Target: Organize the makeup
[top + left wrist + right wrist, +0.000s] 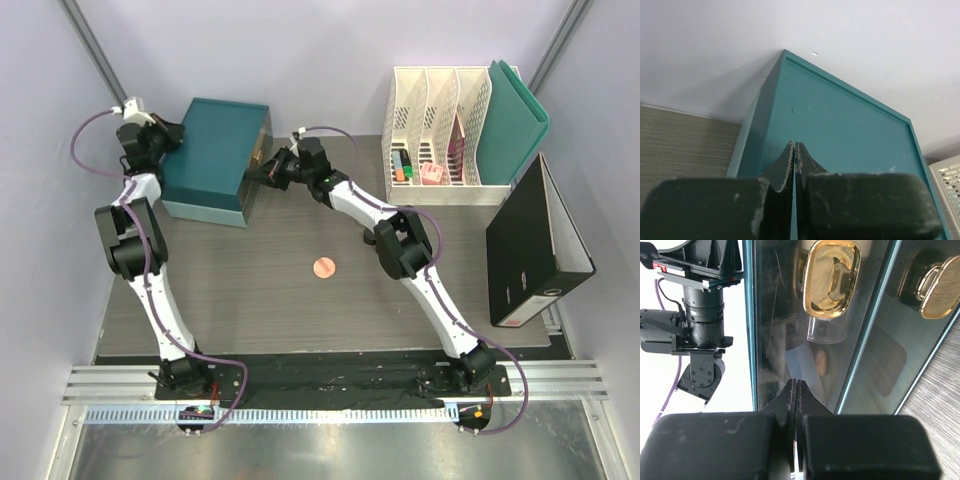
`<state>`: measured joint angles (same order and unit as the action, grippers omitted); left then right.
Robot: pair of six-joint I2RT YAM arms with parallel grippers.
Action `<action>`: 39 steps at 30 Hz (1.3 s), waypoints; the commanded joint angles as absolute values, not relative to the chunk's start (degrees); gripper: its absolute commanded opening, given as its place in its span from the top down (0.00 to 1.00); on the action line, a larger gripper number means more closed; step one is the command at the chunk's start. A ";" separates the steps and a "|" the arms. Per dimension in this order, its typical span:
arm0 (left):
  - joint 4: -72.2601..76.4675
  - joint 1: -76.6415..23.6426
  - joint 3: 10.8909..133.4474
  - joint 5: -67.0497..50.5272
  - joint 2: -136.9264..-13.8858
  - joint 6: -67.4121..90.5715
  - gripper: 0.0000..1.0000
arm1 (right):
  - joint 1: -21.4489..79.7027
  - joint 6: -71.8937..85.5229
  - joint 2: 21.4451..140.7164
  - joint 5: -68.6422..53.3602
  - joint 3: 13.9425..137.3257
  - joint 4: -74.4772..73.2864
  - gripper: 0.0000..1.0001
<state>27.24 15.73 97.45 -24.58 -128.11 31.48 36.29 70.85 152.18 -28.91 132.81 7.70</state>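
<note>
Compact (323,267), frame centre, on surface (260,300): light, stiff, probably slippery; pinch across rim. Left gripper (795,149) closed over box (840,125); right gripper (796,386) closed at box front.

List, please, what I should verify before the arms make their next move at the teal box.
1. Left fingers empty: ok, shut on nothing above the teal box.
2. Left fingers pressing the box steady: cannot tell.
3. Right fingers on a gold handle: not ok, shut short of it, holding nothing.
4. Glossy front behind that handle open or closed: cannot tell.
5. Pink compact stowed: not ok, it lies alone on the table, apart from both arms.
</note>
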 commanded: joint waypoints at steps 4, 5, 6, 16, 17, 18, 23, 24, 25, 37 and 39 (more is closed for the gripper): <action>13.17 10.72 94.31 -31.99 -128.85 32.52 1.00 | 38.59 71.10 149.95 -28.92 133.51 11.51 0.99; 13.88 10.81 94.22 -31.82 -128.50 32.95 1.00 | 38.50 71.02 149.59 -28.74 132.46 11.69 0.99; 14.58 10.98 94.13 -31.73 -128.15 33.83 1.00 | 38.50 70.84 149.15 -28.31 131.84 11.60 0.99; 18.83 8.80 89.47 -28.84 -122.79 34.29 1.00 | 34.89 70.22 142.47 -23.38 119.71 13.26 0.86; 17.07 8.44 89.73 -28.31 -122.44 30.27 1.00 | 34.54 70.75 142.47 -23.47 119.36 13.71 0.79; 15.14 8.00 90.08 -27.78 -122.00 28.06 1.00 | 34.37 71.36 142.64 -23.64 119.36 13.97 0.76; 0.19 3.35 95.09 -23.47 -121.73 12.77 1.00 | 34.01 71.80 143.17 -23.55 119.44 14.24 0.66; -1.74 2.82 95.18 -23.12 -121.64 11.79 1.00 | 34.01 72.07 143.35 -23.55 119.53 14.24 0.65; -2.11 2.20 95.10 -22.42 -121.64 11.26 1.00 | 33.93 71.98 143.44 -23.21 119.44 14.33 0.64; -14.85 -7.91 93.60 -11.79 -120.23 -4.48 1.00 | 32.34 74.00 145.37 -22.32 118.22 16.79 0.63; -17.04 -8.61 94.30 -10.81 -120.67 -5.18 1.00 | 32.34 74.44 145.46 -22.50 117.86 17.31 0.63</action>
<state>1.50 -5.82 96.14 -14.22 -118.37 0.69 32.75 72.90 147.65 -23.16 118.78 13.06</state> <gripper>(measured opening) 0.001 0.368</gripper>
